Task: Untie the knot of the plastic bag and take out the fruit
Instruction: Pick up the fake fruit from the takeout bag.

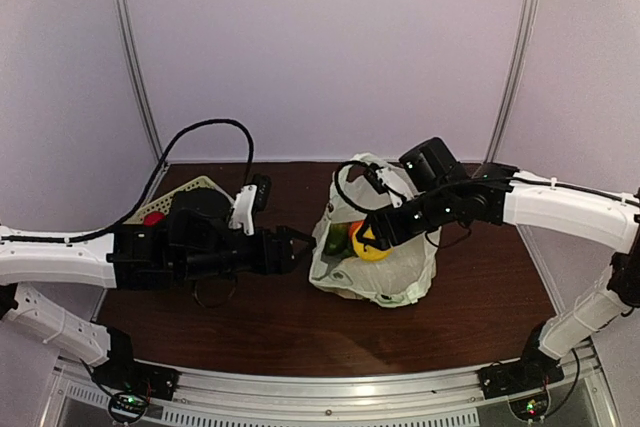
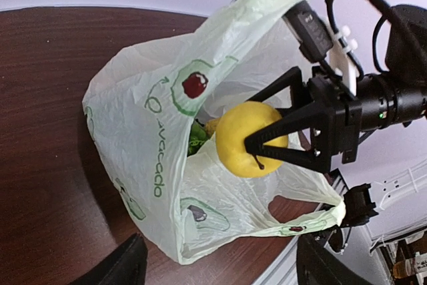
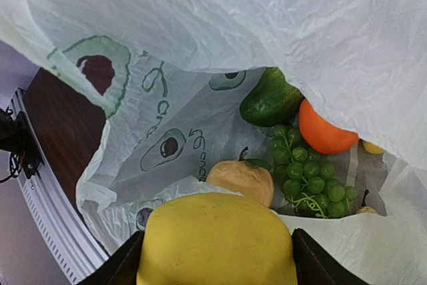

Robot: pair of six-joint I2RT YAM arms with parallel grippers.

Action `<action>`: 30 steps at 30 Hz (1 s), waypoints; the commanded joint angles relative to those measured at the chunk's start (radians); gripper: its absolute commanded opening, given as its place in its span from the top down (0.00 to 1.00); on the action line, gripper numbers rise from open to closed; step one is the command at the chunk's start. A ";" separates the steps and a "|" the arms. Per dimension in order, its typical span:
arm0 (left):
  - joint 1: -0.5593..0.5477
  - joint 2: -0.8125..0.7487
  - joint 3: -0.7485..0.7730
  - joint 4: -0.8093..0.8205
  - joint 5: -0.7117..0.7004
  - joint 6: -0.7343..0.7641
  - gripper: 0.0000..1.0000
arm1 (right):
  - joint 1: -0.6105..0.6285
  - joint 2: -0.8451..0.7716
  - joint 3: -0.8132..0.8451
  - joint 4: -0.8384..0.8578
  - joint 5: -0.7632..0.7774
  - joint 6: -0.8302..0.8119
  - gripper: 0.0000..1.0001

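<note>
The plastic bag (image 1: 392,269) (image 2: 143,165) lies mid-table with its mouth open; no knot shows, and one loop handle (image 2: 313,217) hangs loose. My right gripper (image 1: 368,239) (image 3: 217,261) is at the bag's mouth, shut on a round yellow fruit (image 2: 240,139) (image 3: 217,238) that sits partly outside the plastic. Inside lie a peach-coloured fruit (image 3: 241,179), green grapes (image 3: 308,177), an orange one (image 3: 323,131) and a dark green piece (image 3: 270,101). My left gripper (image 1: 300,247) (image 2: 223,268) stands open just left of the bag, holding nothing and apart from it.
A pale green slotted basket (image 1: 198,190) with something red (image 1: 153,217) in it stands at the back left, behind my left arm. A metal rail (image 1: 330,392) runs along the table's near edge. Pale walls close off the back and sides.
</note>
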 commanded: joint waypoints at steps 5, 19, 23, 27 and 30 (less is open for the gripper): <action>-0.019 -0.071 -0.012 0.091 0.096 0.033 0.20 | 0.039 -0.213 -0.201 0.160 -0.193 0.052 0.32; -0.005 -0.129 0.011 -0.003 0.068 0.050 0.08 | 0.163 -0.325 -0.196 0.323 -0.243 0.156 0.32; 0.101 -0.192 0.017 -0.117 0.106 0.060 0.07 | 0.235 -0.233 -0.055 0.291 -0.178 0.132 0.33; 0.171 -0.239 0.041 -0.154 0.165 0.124 0.06 | 0.265 -0.135 0.060 0.255 -0.084 0.135 0.33; 0.173 -0.278 0.026 -0.037 0.299 0.185 0.05 | 0.264 -0.102 0.080 0.341 -0.103 0.171 0.33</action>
